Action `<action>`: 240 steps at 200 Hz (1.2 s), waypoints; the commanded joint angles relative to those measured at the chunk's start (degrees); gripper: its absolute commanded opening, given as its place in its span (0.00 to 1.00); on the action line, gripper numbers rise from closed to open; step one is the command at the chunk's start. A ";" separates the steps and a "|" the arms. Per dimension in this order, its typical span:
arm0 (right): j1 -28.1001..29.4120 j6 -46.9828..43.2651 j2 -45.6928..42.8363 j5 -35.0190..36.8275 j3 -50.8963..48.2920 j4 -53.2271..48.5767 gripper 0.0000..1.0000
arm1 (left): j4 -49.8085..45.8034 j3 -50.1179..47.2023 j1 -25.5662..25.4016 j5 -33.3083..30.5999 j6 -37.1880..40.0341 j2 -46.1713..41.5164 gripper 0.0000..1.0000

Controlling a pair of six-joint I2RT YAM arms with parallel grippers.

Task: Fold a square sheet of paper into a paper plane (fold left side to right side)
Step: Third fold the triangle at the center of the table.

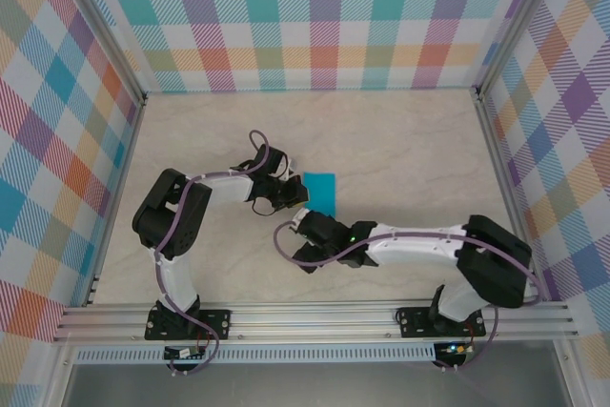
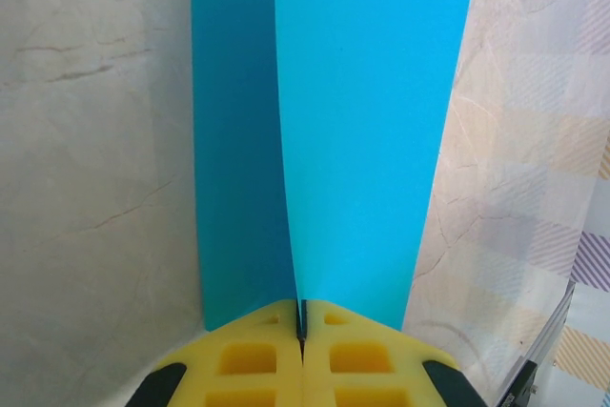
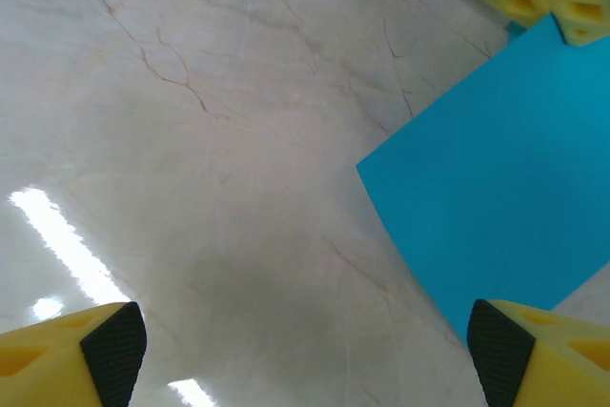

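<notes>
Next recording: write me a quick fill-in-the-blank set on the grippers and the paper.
1. The left gripper is ___ on the sheet of paper at its edge.
2. The right gripper hovers over the table with jaws ___.
3. Both grippers' fingers are coloured ___.
Missing: shut; open; yellow.

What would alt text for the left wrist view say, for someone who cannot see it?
The left gripper, yellow and shut, pinches the near edge of the teal-blue square sheet of paper. The sheet stretches up the picture, a darker band on the left and a brighter flap on the right, over a pale marbled table.
</notes>
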 commanded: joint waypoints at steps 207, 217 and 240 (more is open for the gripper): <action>0.29 -8.56 8.24 11.75 6.78 2.59 0.00 | -3.47 0.81 0.48 1.38 2.37 -1.63 0.05; 0.22 -8.48 8.12 11.21 6.69 2.26 0.00 | -4.39 0.98 0.48 1.11 2.99 -2.13 0.08; 0.14 -7.58 8.03 9.81 6.85 1.54 0.00 | -7.93 1.45 0.73 -0.47 5.27 -3.97 0.28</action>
